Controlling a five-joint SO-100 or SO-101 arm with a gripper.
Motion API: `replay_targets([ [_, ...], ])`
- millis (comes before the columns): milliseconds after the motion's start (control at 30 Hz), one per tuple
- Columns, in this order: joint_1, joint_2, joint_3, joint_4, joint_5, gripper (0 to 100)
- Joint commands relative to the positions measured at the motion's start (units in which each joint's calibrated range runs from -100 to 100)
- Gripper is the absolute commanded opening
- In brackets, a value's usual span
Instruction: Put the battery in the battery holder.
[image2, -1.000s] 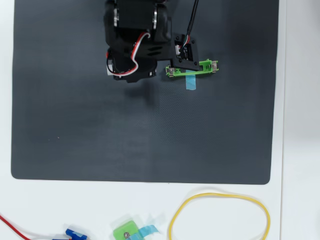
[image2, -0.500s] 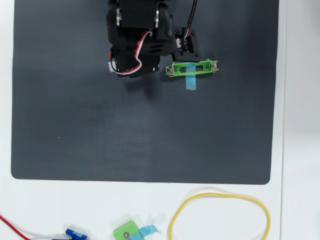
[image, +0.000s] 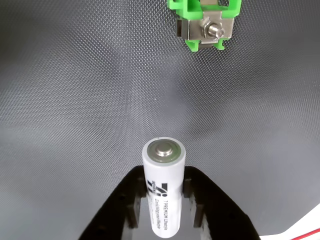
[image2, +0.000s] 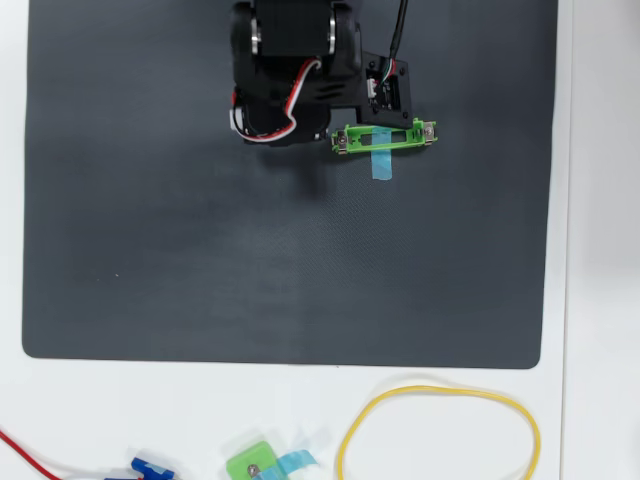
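In the wrist view my gripper (image: 162, 207) is shut on the battery (image: 163, 187), a white cylinder with dark print held between the black fingers (image: 200, 202). It points away from the camera, with its metal end cap facing up. It hangs over the dark mat, well short of the battery holder (image: 204, 22), whose green end with a metal contact and bolt shows at the top edge. In the overhead view the battery holder (image2: 385, 136) lies nearly level on a light-blue tape strip (image2: 381, 160). The arm (image2: 290, 80) sits just left of it and hides the battery.
The dark mat (image2: 200, 260) lies on a white table. On the white strip at the bottom are a yellow cable loop (image2: 440, 395), a small squarish green piece with blue tape (image2: 255, 464), a blue connector (image2: 150, 468) and a red wire (image2: 25, 455).
The arm has shifted to the right in the overhead view, closer to the holder's left end. The holder and its tape have not moved.
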Motion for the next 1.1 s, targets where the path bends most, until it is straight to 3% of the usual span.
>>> replay_targets([
  [0, -3.74, -1.6, -1.05, 1.17, -0.6, 0],
  [833, -17.65, -1.77, -4.22, 1.17, -3.68, 0],
  [1067, -26.99, -8.5, -3.6, 1.26, -8.68, 0],
])
